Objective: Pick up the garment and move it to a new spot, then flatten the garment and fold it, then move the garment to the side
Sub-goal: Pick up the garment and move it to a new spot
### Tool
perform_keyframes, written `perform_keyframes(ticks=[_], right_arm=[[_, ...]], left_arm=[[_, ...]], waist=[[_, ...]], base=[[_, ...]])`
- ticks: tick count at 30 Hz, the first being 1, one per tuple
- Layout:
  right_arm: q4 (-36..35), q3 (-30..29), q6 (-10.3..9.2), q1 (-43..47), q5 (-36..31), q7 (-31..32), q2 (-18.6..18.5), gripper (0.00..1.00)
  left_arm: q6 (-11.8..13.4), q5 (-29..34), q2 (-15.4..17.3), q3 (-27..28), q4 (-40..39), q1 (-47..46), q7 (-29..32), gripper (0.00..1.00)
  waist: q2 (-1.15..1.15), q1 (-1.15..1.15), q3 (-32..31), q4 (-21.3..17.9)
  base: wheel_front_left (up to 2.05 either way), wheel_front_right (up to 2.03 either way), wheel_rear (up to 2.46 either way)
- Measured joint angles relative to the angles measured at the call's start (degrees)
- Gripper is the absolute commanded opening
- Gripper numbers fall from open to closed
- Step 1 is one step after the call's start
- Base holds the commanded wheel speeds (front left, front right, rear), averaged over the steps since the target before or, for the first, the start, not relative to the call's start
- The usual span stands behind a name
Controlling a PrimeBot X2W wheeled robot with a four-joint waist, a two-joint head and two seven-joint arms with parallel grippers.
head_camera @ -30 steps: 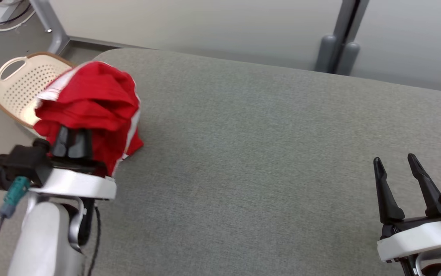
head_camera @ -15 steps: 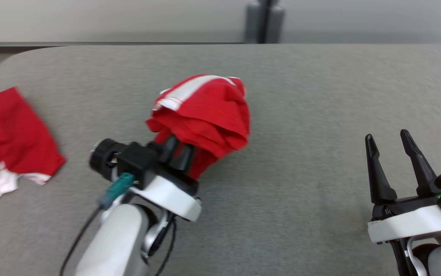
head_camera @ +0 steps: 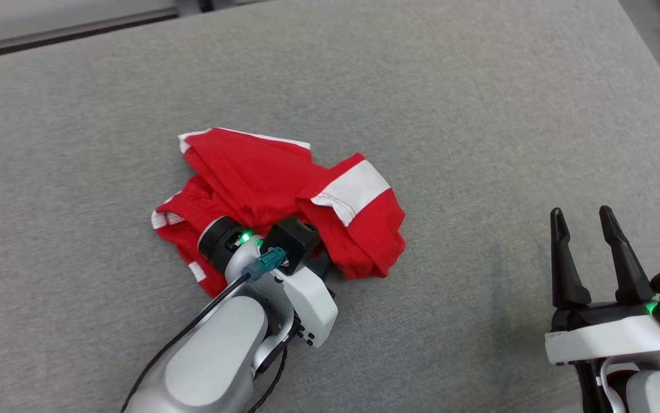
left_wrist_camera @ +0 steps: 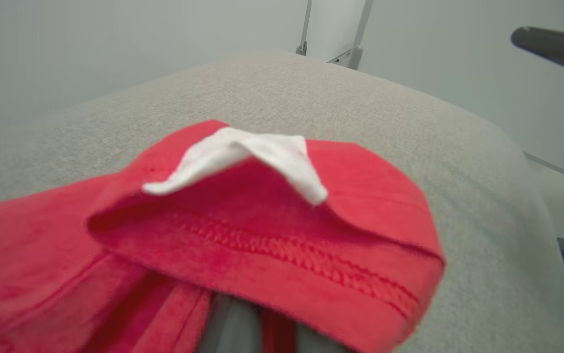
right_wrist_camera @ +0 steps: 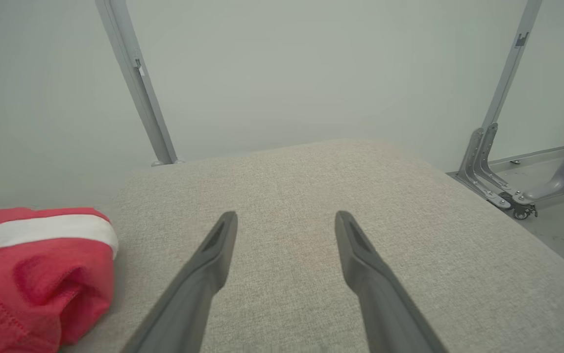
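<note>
Head view: garment lies crumpled mid-table, long axis roughly left to right. Left gripper closed, fingers buried in its near edge, apparently pinching a fold. Right gripper open, empty, well apart to the right.

Left wrist view: garment drapes over my fingers.

Right wrist view: garment sits left of the open right gripper.

Half a second ago the bundle hung lifted; now it rests on the table. The camera also shifted.
</note>
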Motion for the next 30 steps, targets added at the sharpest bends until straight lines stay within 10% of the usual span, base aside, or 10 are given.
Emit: perform_keyframes(ticks=[3, 4, 5, 14, 30], right_arm=[[0.91, -0.21, 0.00, -0.59, 0.81, -0.68, 0.03, 1.00], [1.15, -0.27, 0.01, -0.87, 0.82, -1.05, 0.04, 1.00], [1.33, -0.38, 0.00, -1.08, 0.81, -1.07, 0.04, 1.00], [1.44, -1.32, 0.00, -0.91, -1.14, -0.29, 0.12, 1.00], [-3.93, -3.63, 0.01, 4.34, -4.02, 5.20, -0.20, 1.00]], left_arm=[[0.00, -0.65, 0.34, -1.41, 1.75, -1.15, -1.30, 0.00], [0.00, -0.66, 0.45, -1.49, 2.15, -1.36, -1.90, 0.38], [0.00, -0.68, 0.46, -1.53, 2.34, -1.43, -2.36, 1.00], [2.54, -2.21, 1.59, 0.43, -2.82, 1.39, -6.80, 1.00], [12.65, -10.82, 10.12, 21.31, -11.07, 16.64, -9.32, 1.00]], waist=[[0.00, 0.00, 1.51, -1.31], [0.00, 0.00, 1.71, -1.43], [0.00, 0.00, 1.68, -1.34], [0.00, 0.00, -2.51, 3.04], [0.00, 0.00, -11.58, 14.04]], base=[[0.00, 0.00, 0.00], [0.00, 0.00, 0.00], [0.00, 0.00, 0.00], [0.00, 0.00, 0.00], [0.00, 0.00, 0.00]])
